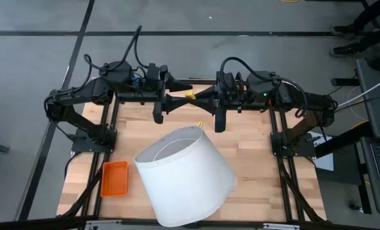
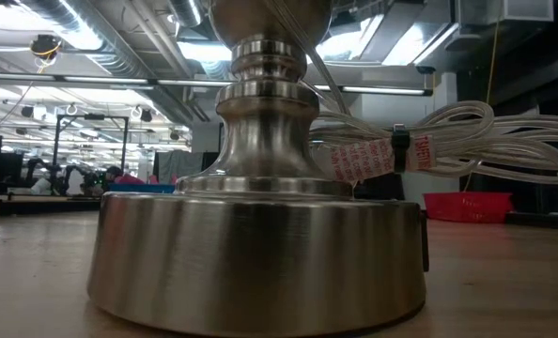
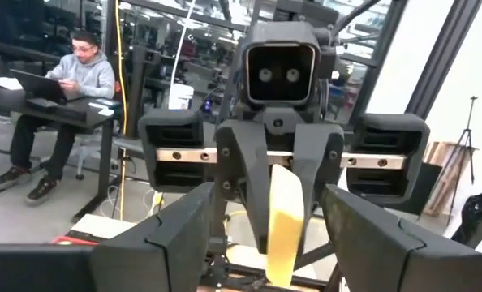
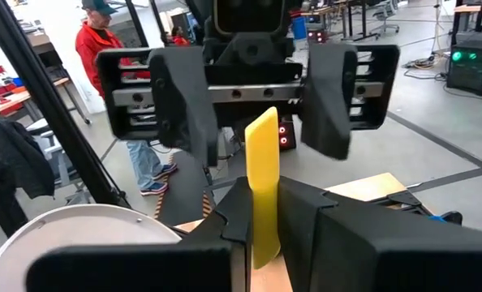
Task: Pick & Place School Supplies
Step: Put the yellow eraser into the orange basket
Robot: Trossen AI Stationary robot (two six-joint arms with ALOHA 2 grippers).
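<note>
A flat yellow stick-like piece hangs in the air over the table's far edge, between my two grippers, which face each other level. My right gripper is shut on it. The piece also shows in the high view and the left wrist view. My left gripper is open. Its fingers stand on either side of the piece and do not touch it. A second small yellow item lies on the table by the lampshade. My right gripper pinches the yellow piece between its two fingers, on the piece's flat sides below its upper end. The fingers come level from the table's right and cross the upright piece. The piece is lifted clear, on edge, its free end pointing up.
A large white lampshade lies on its side across the table's middle and near part. An orange tray sits at the near left. In the low view a metal lamp base with a bundled cord fills the foreground. People show beyond the table.
</note>
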